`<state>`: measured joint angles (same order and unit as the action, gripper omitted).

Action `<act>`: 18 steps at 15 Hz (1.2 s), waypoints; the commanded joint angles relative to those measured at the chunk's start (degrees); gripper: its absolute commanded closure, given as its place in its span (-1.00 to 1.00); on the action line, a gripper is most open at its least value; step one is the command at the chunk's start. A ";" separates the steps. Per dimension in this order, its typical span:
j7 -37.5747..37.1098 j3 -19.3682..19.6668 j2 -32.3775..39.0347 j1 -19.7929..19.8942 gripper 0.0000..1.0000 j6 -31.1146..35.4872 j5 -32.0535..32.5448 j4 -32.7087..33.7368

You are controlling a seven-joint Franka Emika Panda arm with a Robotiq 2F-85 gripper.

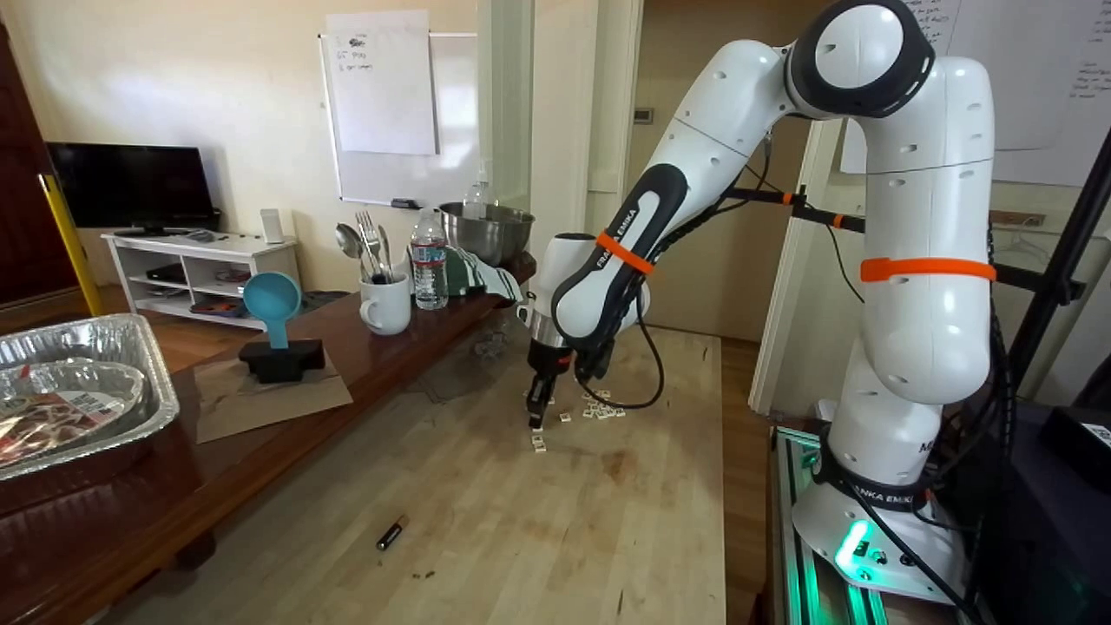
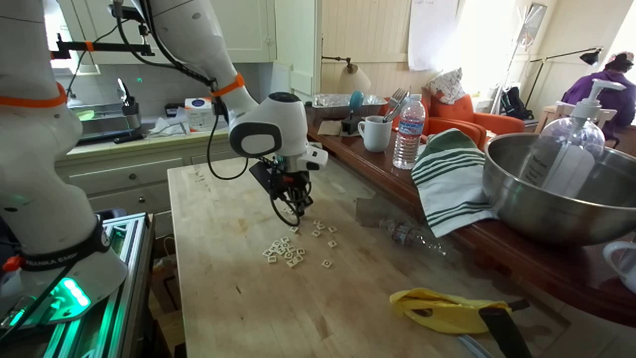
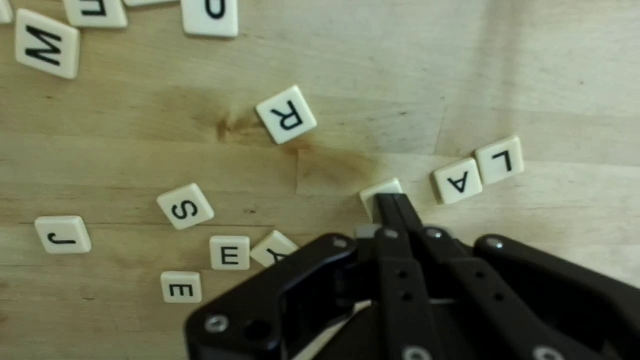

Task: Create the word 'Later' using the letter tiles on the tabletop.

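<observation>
pincer (image 3: 392, 198) closed tight, partly hiding one letter tile (image 3: 381, 189), tile a (image 3: 456, 182) beside tile l (image 3: 499, 161)

Grained wood with a dull sheen is noted on the table (image 1: 642, 521) beneath the jaws; smooth, plastic-looking letter tiles (image 3: 286, 115) are found near them. Well apart from the jaws, glossy metal is observed on the bowl (image 2: 541, 214).

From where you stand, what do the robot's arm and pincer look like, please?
The arm is white and rounded, with black trim, orange bands, black cables and FRANKA EMIKA lettering; the pincer is black and angular, with slim fingers and silvery screws.
</observation>
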<state>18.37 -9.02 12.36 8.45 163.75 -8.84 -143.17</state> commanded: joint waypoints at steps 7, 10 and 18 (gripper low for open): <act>0.94 -0.97 0.34 -0.57 1.00 -2.00 -3.29 -0.55; 1.23 -1.25 0.39 -0.52 1.00 -2.43 -3.60 -0.47; 1.28 -1.13 0.01 -0.93 1.00 -4.05 -3.54 -0.65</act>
<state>18.47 -10.15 12.05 8.15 162.17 -10.57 -143.17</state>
